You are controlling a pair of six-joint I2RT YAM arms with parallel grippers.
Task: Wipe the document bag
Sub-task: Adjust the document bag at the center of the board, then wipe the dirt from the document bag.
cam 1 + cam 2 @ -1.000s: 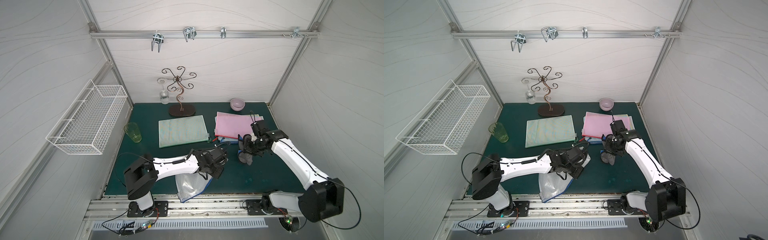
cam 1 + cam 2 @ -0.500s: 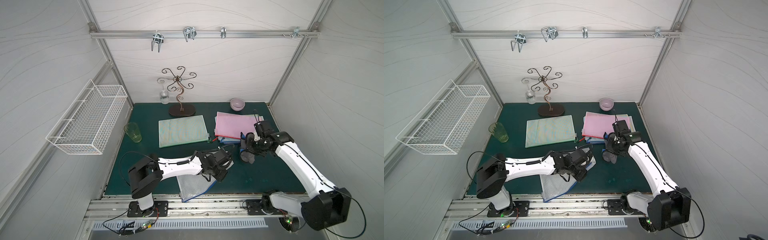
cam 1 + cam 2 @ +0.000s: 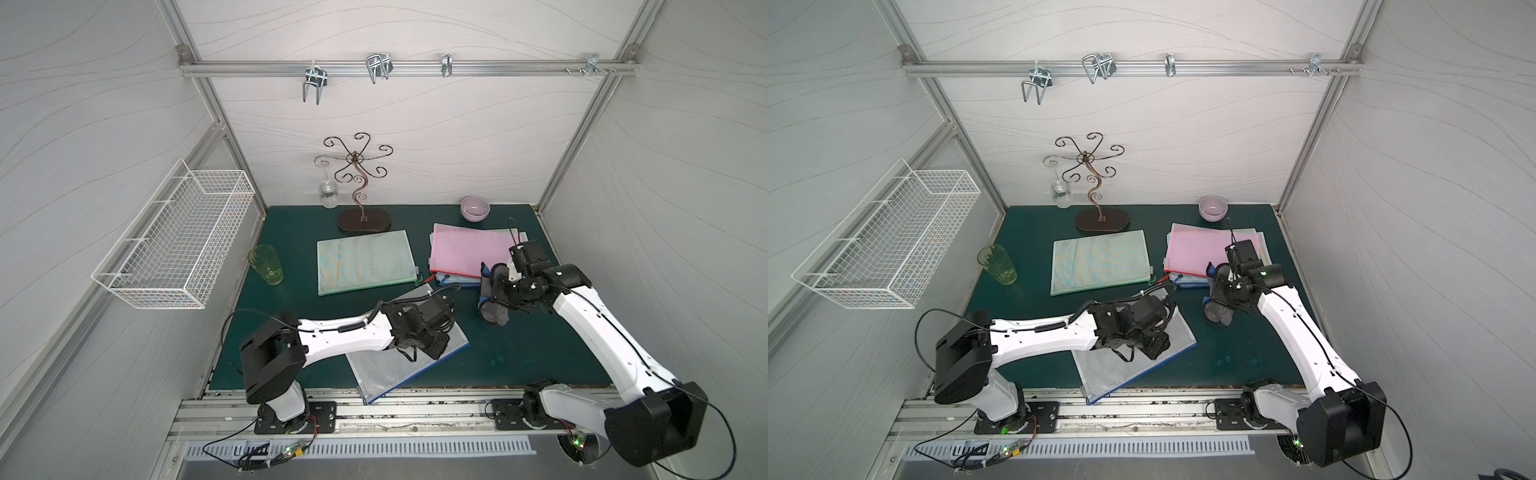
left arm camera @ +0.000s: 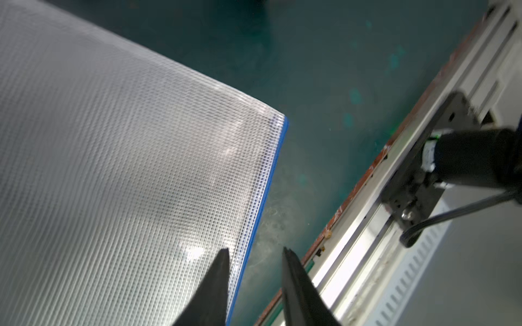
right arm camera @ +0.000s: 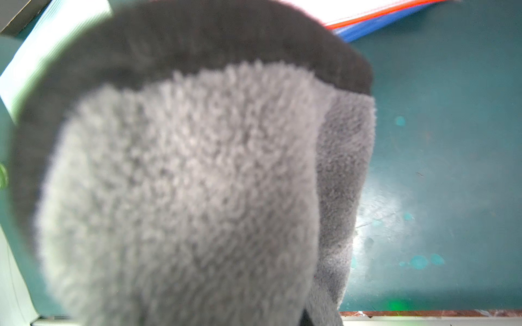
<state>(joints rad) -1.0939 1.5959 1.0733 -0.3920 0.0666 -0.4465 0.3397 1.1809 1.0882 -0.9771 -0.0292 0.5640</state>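
The document bag [image 3: 388, 365] [image 3: 1121, 368], clear mesh with a blue edge, lies flat on the green mat, one corner over the front edge. My left gripper [image 3: 436, 351] [image 3: 1156, 351] hovers low over its right part. In the left wrist view the left gripper [image 4: 255, 251] is open, with the document bag's [image 4: 127, 169] blue edge below the gap and nothing gripped. To the right, my right gripper [image 3: 496, 293] [image 3: 1223, 291] is shut on a grey cloth [image 3: 492, 313] [image 3: 1219, 313] that hangs down to the mat. The cloth [image 5: 183, 183] fills the right wrist view and hides the fingers.
A green mesh bag [image 3: 365, 262] lies mid-table, with a pink-topped stack of bags [image 3: 469, 253] behind the right gripper. A purple bowl [image 3: 475, 208], a scroll-wire stand [image 3: 361, 187] with a hanging glass [image 3: 328, 193], and a green cup [image 3: 266, 264] stand around. A wire basket [image 3: 178, 241] hangs on the left wall.
The left gripper laid the bag's lifted right part down flat on the mat, then opened and let it go. The right arm with the cloth shifted slightly.
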